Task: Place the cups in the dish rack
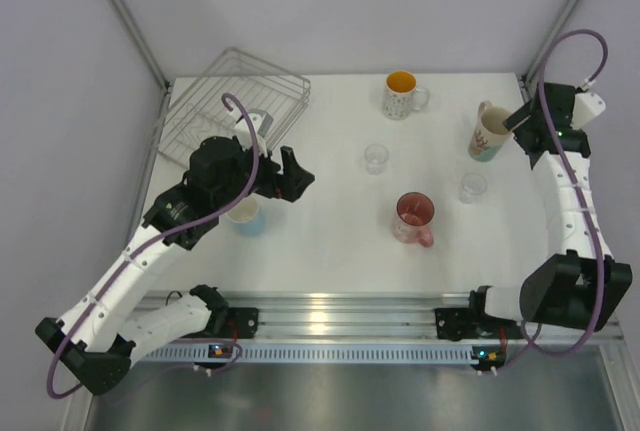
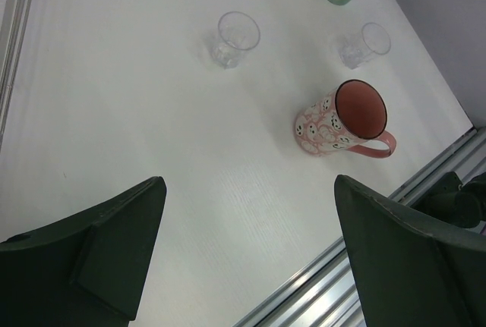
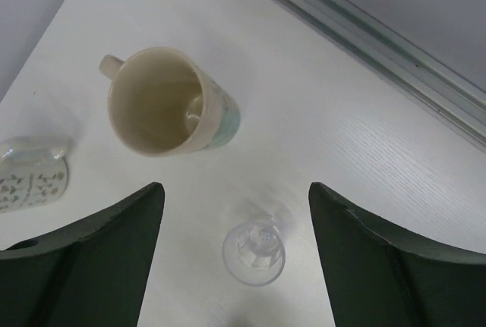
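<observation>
The cream mug point(image 3: 163, 103) stands upright just ahead of the open, empty right pincer point(image 3: 235, 190), its handle on the far side. The left pincer point(image 2: 249, 184), also open, is well apart from it.

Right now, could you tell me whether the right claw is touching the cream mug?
Apart. The right wrist view shows bare table between the cream mug and the right claw.

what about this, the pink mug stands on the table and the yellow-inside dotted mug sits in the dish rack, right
No: the dotted mug stands on the table right of the dish rack, not in it; the top external view shows this. The pink mug stands on the table.
</observation>
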`<control>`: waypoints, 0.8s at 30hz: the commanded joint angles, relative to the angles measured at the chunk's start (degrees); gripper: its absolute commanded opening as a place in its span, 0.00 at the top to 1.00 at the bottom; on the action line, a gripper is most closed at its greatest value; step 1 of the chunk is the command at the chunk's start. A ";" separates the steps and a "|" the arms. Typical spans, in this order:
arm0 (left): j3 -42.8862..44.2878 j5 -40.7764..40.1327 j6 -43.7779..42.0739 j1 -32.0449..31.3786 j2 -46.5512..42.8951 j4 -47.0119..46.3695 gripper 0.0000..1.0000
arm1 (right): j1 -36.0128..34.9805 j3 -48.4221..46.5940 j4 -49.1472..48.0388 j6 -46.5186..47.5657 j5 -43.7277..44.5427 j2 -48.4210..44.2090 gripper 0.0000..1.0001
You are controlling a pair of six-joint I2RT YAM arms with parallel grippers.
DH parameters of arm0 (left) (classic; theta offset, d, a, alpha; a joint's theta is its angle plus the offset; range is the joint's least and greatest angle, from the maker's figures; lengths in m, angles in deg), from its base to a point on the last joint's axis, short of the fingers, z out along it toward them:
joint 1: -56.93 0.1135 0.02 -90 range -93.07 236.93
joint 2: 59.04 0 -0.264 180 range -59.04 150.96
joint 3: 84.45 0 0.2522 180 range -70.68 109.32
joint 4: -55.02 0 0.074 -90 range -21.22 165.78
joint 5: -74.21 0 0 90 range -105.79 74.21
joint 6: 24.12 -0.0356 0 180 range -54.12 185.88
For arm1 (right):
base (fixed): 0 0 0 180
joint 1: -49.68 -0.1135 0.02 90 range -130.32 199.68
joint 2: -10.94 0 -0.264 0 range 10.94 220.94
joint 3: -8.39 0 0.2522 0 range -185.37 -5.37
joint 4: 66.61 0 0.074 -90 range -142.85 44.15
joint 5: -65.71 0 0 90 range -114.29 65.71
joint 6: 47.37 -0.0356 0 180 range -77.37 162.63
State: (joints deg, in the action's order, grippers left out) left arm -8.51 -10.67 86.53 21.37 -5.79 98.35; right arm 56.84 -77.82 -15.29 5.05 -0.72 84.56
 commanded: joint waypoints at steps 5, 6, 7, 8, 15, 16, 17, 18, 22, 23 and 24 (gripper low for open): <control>-0.38 0.24 -0.16 -0.05 0.71 -3.19 0.02 | 6.20 -3.14 -6.53 -1.00 -7.22 8.54 0.31; -0.38 0.15 -0.25 -0.05 0.88 -3.11 0.02 | 6.55 -3.84 -7.49 -0.83 -8.10 10.29 0.31; -0.38 0.15 -0.43 -0.05 1.23 -3.19 0.02 | 6.64 -4.28 -7.76 -0.13 -9.58 11.18 0.34; -0.38 0.15 -0.43 -0.05 1.32 -3.11 0.02 | 6.81 -4.72 -8.03 0.40 -10.12 12.93 0.35; -0.38 0.24 -1.04 -0.05 1.76 -3.63 0.02 | 6.82 -3.93 -15.13 11.81 -13.82 16.55 0.42; -0.30 0.24 -1.13 -0.05 1.94 -3.72 0.02 | 6.90 -3.76 -15.58 12.44 -13.64 16.72 0.43; -0.30 0.41 -1.22 -0.05 2.03 -3.72 0.02 | 6.99 -3.93 -15.76 12.97 -13.38 17.51 0.44; -0.30 0.41 -1.48 -0.05 2.20 -3.63 0.02 | 6.99 -4.19 -16.03 13.84 -13.73 18.04 0.46; -0.21 0.76 -1.48 -0.05 2.56 -3.72 0.02 | 6.99 -5.69 -15.77 16.57 -17.06 20.24 0.51; -0.12 0.85 -1.40 -0.05 2.56 -3.72 0.02 | 6.99 -5.86 -15.76 16.93 -17.59 21.11 0.52; -0.21 1.03 -1.22 -0.05 2.56 -3.72 0.02 | 7.08 -6.04 -15.68 17.36 -18.64 21.56 0.55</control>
State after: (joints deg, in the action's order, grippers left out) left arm -8.60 -10.56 85.83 21.37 -3.36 98.26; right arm 63.09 -80.70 -28.40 18.80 -16.09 104.60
